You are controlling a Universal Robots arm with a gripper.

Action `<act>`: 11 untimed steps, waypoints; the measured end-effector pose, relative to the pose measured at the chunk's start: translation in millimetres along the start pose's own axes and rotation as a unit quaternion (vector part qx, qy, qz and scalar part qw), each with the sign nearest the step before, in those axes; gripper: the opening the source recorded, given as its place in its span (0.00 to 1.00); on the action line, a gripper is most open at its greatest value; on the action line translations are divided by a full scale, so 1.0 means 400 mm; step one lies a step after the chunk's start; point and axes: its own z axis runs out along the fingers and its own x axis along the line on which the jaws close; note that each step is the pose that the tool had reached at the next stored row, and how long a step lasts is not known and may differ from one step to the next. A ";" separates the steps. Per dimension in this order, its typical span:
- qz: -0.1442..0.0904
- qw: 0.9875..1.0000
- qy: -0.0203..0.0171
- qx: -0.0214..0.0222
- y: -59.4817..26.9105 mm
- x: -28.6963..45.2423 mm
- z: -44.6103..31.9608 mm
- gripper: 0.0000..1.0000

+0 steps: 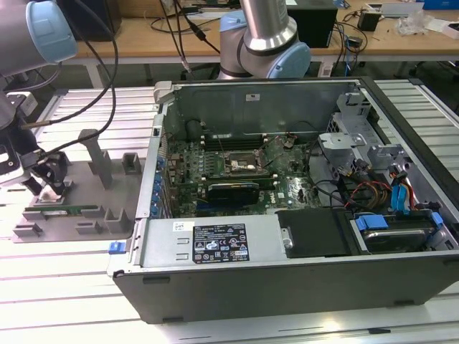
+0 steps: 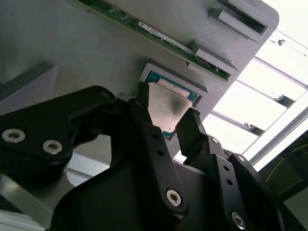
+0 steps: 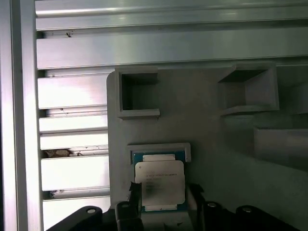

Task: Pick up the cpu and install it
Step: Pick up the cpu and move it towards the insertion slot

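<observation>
The main risk, as I judge it, is a skewed hold. The cpu is thin, so a grip that bites off-centre could tip it as it lifts. It could then catch on the low wall of its pocket in the grey fixture, or slip free. A dropped or tilted chip could also harm the socket inside the open computer case, which sits right beside the fixture on the worktop.

The pincer stands over the fixture at the exterior view's left. In both wrist views its black fingertips bracket the cpu on two opposite edges. It is partly open and opening, not clamped on the chip, though shadow hides the contact lines. The cpu lies in its pocket, just beside the green memory stick.
</observation>
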 end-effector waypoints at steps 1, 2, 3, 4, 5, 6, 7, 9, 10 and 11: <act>0.000 1.000 0.000 0.000 0.000 0.000 0.000 0.54; 0.000 1.000 0.000 0.000 0.000 0.000 0.000 0.60; 0.000 1.000 0.000 0.000 0.000 0.000 0.000 0.60; 0.000 1.000 0.000 0.000 0.000 0.000 0.000 0.60; 0.000 1.000 0.000 0.000 0.002 0.000 0.002 0.60; 0.000 1.000 0.000 0.000 0.004 0.000 0.003 0.60; 0.000 1.000 0.000 0.000 0.006 0.001 0.005 0.60; 0.000 1.000 0.000 0.000 0.012 0.004 0.015 0.60; 0.000 1.000 0.000 0.000 0.013 0.006 0.018 0.60; 0.000 1.000 0.000 0.000 0.013 0.006 0.020 0.60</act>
